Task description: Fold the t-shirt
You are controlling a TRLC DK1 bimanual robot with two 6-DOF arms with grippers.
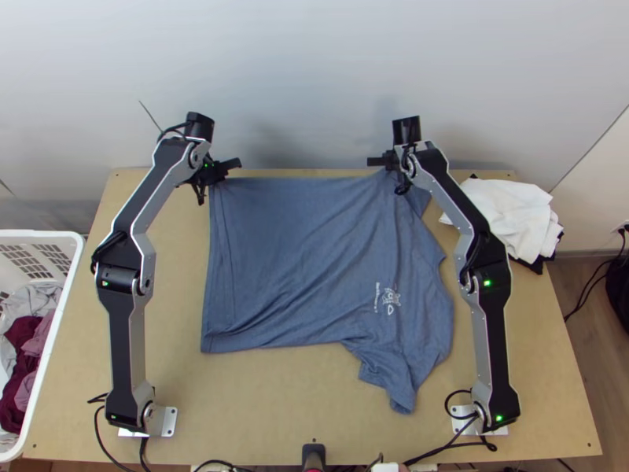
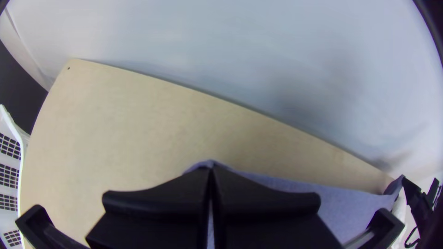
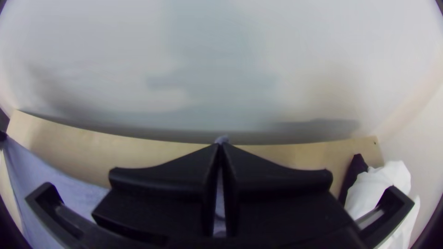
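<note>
Plain blue shirt (image 1: 291,252), white print (image 1: 389,299)

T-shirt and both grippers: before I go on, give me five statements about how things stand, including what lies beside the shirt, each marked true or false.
1. The left gripper holds the t-shirt at its far hem corner. True.
2. The right gripper is open and away from the shirt. False: the right gripper is shut on the shirt's far side, near the sleeve.
3. The shirt is folded into a small square. False: it lies largely spread, with some wrinkles.
4. A white cloth lies at the table's far right. True.
5. The laundry basket stands right of the table. False: the basket is at the left.
</note>
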